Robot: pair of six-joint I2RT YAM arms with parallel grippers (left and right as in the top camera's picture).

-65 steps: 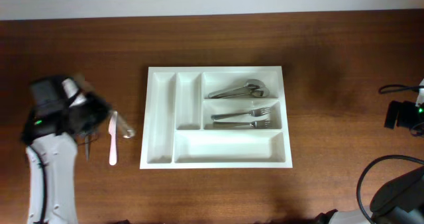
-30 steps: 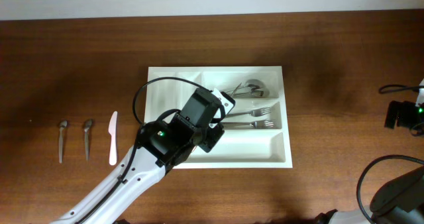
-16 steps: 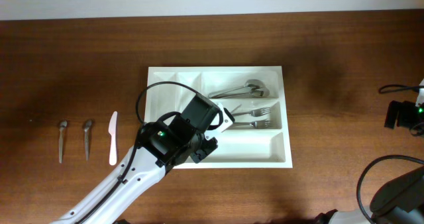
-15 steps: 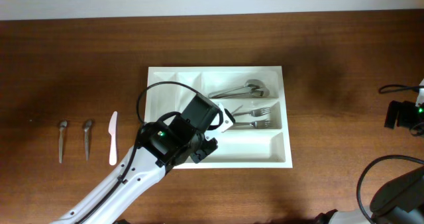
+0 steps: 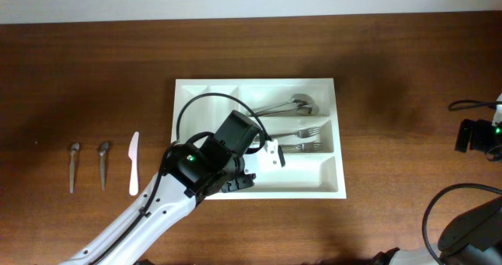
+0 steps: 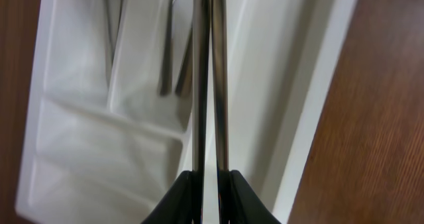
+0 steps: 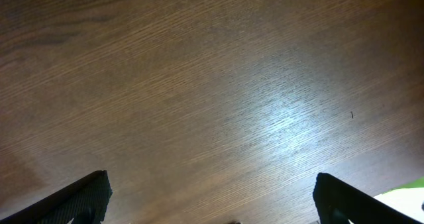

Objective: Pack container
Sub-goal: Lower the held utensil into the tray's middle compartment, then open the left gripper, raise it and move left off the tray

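The left arm (image 5: 149, 210) reaches in from the near left edge of the counter (image 5: 408, 77) and lies across the near left part of the cutlery tray (image 5: 267, 81). It hides most of the two narrow upright compartments. Its black cable (image 5: 205, 96) loops over the far left corner of the tray.

The left end effector (image 6: 211, 196) is pinched narrow on a slim metal utensil (image 6: 211, 85). What kind of utensil it is cannot be told. The utensil runs lengthwise over the long nearest compartment, along the divider by the forks. Whether it touches the floor of that compartment cannot be seen.

The tray sits in the middle of the counter. One compartment farther holds the forks (image 5: 302, 138), lying crosswise, and the farthest long compartment holds the spoons (image 5: 286, 106).

Left of the tray, on bare counter, a white plastic knife (image 5: 133, 163) lies just beside it. Farther left are an inner metal utensil (image 5: 103, 165) and an outer metal utensil (image 5: 74, 167), all three parallel and apart.

At the far right edge, well away from the tray, the right end effector (image 7: 211, 194) hangs spread wide over bare wood, holding nothing.
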